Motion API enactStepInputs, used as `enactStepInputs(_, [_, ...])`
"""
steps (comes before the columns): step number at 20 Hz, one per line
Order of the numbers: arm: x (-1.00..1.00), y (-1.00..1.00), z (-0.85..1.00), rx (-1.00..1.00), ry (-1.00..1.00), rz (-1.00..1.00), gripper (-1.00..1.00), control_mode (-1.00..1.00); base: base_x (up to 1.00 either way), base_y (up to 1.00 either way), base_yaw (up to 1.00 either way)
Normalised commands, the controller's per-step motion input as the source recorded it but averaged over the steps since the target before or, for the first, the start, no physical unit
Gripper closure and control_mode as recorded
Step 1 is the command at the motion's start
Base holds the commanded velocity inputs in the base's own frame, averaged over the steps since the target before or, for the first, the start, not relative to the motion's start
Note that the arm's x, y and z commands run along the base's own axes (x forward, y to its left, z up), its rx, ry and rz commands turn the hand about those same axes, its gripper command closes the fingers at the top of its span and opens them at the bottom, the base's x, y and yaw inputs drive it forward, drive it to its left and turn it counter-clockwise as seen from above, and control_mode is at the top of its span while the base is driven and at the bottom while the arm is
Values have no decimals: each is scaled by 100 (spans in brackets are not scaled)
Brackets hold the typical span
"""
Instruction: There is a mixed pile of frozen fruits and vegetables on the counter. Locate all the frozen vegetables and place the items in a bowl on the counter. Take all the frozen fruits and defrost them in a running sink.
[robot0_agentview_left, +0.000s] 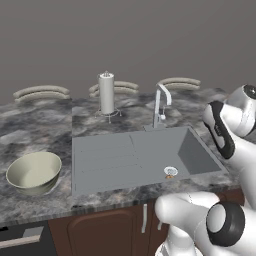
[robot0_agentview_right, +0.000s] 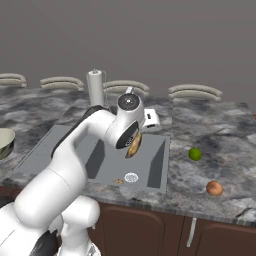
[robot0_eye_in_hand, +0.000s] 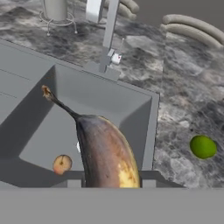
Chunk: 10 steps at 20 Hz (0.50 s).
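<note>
Sink (robot0_agentview_left: 125, 160) sits in dark marbled counter (robot0_agentview_left: 30, 125) below grey wall (robot0_agentview_left: 125, 35).

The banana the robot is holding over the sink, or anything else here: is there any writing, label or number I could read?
No readable text anywhere.
Brown-yellow banana in the hand: no sticker.
White paper-towel roll: blank.
Curved chrome tap: no lettering to be made out.
Pale cream-green bowl: plain.

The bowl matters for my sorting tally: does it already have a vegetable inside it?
No, in the left base view the bowl shows a bare pale inside, while the lime-green ball lies on the counter.
</note>
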Motion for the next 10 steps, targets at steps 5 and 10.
enactStepInputs(5, [0,0,-8,0,7,0,100,-100,0,0,0])
enactStepInputs(10, [0,8,-17,0,5,0,100,-100,0,0,0])
